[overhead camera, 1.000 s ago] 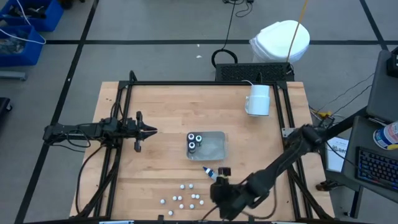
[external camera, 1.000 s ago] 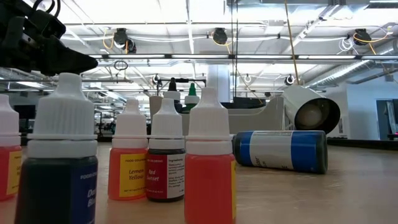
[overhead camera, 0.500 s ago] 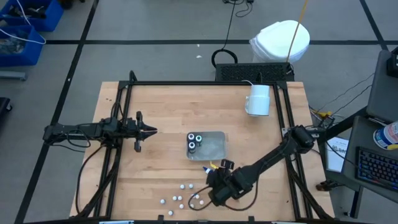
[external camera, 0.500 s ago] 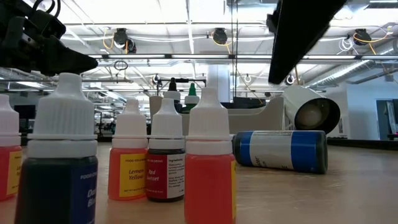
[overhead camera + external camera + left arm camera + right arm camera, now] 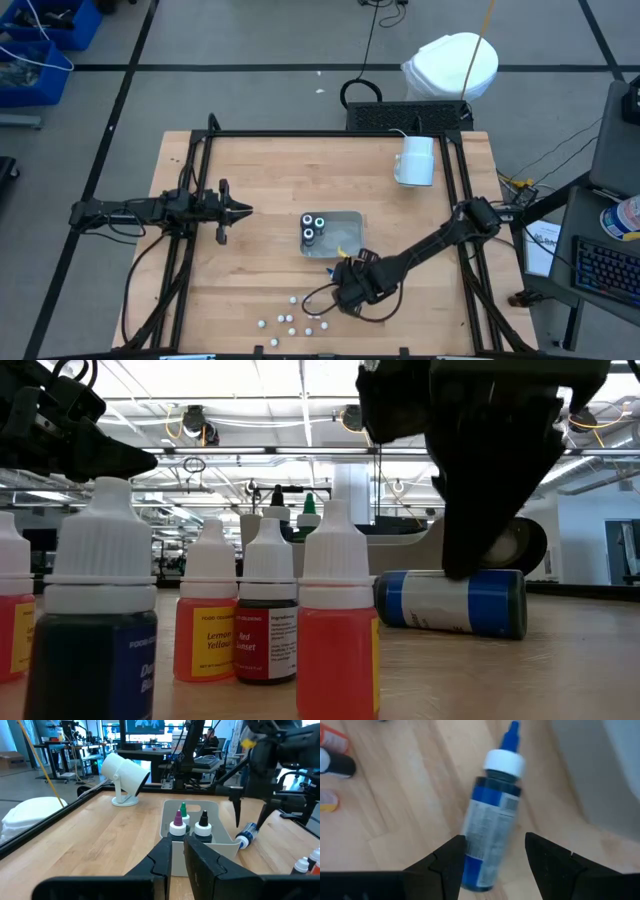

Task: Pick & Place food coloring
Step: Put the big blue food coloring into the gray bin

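Note:
A blue food coloring bottle [image 5: 492, 825] with a white collar and blue tip lies on its side on the wood, next to the clear tray [image 5: 345, 240]. My right gripper [image 5: 495, 862] hangs open over it, pointing steeply down, one finger on each side of the body and touching nothing. In the left wrist view it [image 5: 250, 822] stands just above the bottle [image 5: 245, 836]. Several small white-capped dropper bottles [image 5: 270, 610] stand upright near the front edge. My left gripper [image 5: 245, 210] waits slightly open at the table's left, pointing level.
The tray holds three upright dark bottles [image 5: 190, 822] in its left end. A white lamp stands on its base at the back right. The black frame rails [image 5: 200, 200] run along the table's left and right sides.
My right gripper has come down from near the front edge toward the far edge, rolling its wrist as it went. It now stands astride the lying blue bottle. The bottle and the small dropper bottles have stayed where they were.

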{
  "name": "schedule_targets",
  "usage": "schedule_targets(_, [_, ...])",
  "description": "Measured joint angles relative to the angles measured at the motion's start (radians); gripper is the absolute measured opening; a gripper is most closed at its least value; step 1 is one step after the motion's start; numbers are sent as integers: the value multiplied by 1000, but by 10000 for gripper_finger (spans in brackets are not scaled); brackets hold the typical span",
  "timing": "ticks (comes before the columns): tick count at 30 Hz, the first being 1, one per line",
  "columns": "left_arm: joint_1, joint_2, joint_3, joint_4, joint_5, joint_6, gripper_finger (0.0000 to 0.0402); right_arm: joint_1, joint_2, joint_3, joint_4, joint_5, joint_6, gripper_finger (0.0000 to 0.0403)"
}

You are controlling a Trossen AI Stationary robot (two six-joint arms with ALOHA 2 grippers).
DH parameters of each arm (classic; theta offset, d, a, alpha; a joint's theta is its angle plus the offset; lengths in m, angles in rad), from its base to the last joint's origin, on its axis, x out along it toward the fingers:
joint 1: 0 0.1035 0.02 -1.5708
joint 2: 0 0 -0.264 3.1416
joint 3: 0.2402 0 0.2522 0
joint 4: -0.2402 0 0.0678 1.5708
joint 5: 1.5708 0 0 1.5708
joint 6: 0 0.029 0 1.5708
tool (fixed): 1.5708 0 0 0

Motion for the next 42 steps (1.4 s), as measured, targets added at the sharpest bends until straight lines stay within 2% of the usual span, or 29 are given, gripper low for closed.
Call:
schedule_targets(8, [0, 0, 0, 0, 0, 0, 58, -4, -4, -107, 144, -53, -19, 186])
schedule_targets(18, [0, 0, 0, 0, -1, 0, 58, 2, -12, -136, 177, -62, -14, 110])
schedule_targets(23, [0, 0, 0, 1, -1, 0, 58, 24, -39, -142, 213, -68, -19, 102])
schedule_targets(30, [0, 0, 0, 2, -1, 0, 58, 56, -123, -141, 259, 31, -49, 101])
schedule_targets(38, [-1, 0, -1, 10, 1, 1, 58, 70, -184, -141, 443, 150, -254, 100])
schedule_targets(42, [-14, 0, -2, 66, 74, 19, 58, 68, -192, -139, 528, 341, -419, 101])
